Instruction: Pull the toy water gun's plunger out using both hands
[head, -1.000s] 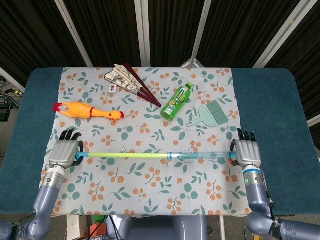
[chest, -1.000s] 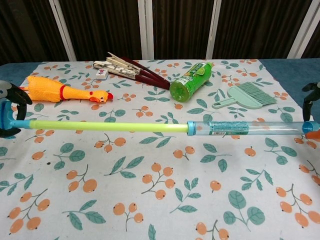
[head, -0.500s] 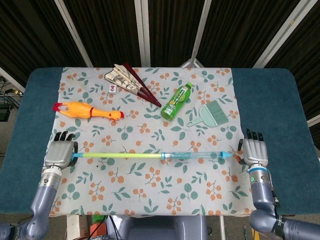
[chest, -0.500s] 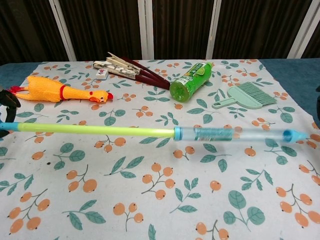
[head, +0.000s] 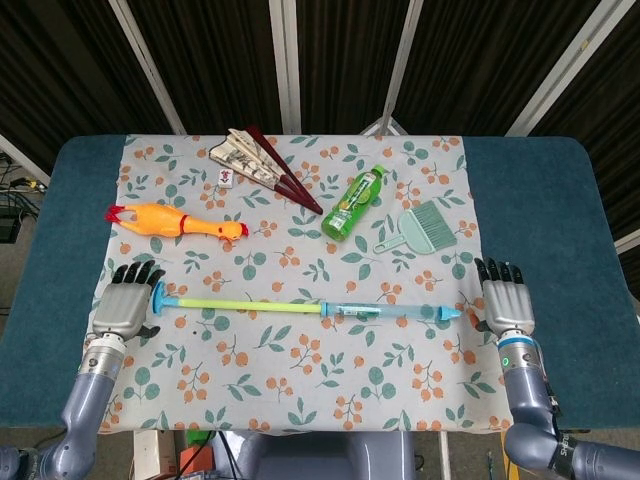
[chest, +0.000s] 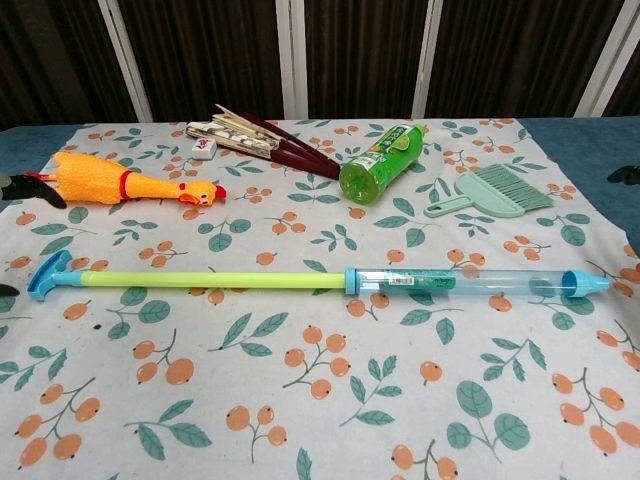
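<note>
Water gun (head: 305, 307) whole; hands' fingertips (chest: 625, 174) cropped

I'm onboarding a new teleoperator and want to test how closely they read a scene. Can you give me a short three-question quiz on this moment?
1. True or false: the left hand grips the blue T-handle of the long toy water gun with the clear barrel and yellow-green plunger rod.
2. Which lies nearest the green plastic bottle? A) orange rubber chicken B) mint-green hand brush C) small white tile
3. Fill in: the water gun's nozzle tip points toward the robot's ____ hand.

Key: 1 false, both hands are open and apart from the gun, which lies on the floral cloth; 2 B; 3 right.
</note>
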